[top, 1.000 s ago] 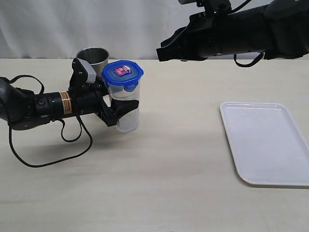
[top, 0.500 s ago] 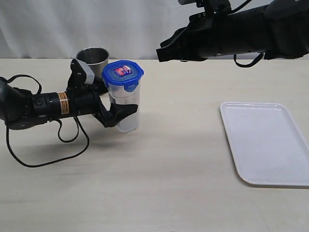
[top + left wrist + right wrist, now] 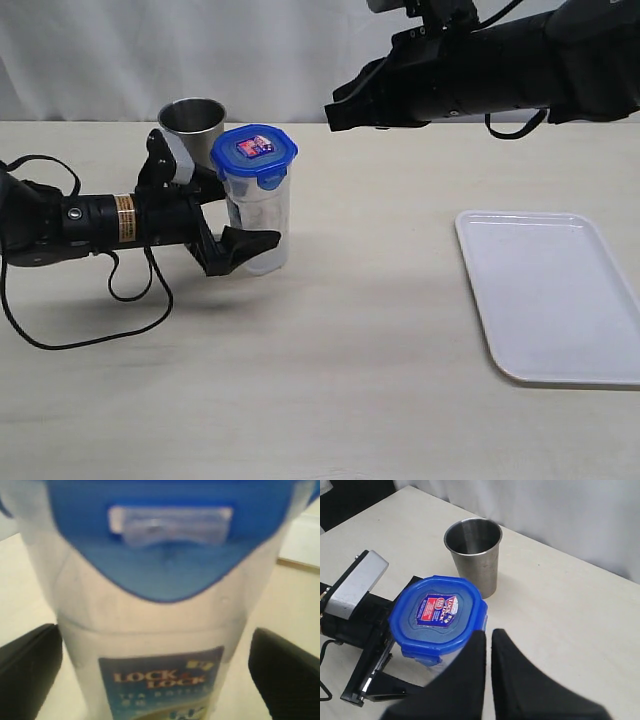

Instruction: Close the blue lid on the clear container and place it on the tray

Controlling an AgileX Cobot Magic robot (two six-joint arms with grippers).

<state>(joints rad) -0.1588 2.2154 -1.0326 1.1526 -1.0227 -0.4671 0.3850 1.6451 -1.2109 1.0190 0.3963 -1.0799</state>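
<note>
here the clear container [image 3: 268, 212] stands between the jaws of the wide-open left end effector [image 3: 256, 225].

Place: I am looking at what is reading as a robotics lab or test bench, not a home.
Backdrop: a plain white curtain [image 3: 100, 50] is hanging behind everything.
Surface: a pale wood-grain table [image 3: 350, 380] is serving as the bench.
Machinery: a black left arm [image 3: 70, 220] and right arm [image 3: 500, 70] are reaching in over it.
Props: the tray [image 3: 550, 290], a steel cup [image 3: 192, 118] and the clear container [image 3: 270, 210] are sitting out like test items.
</note>
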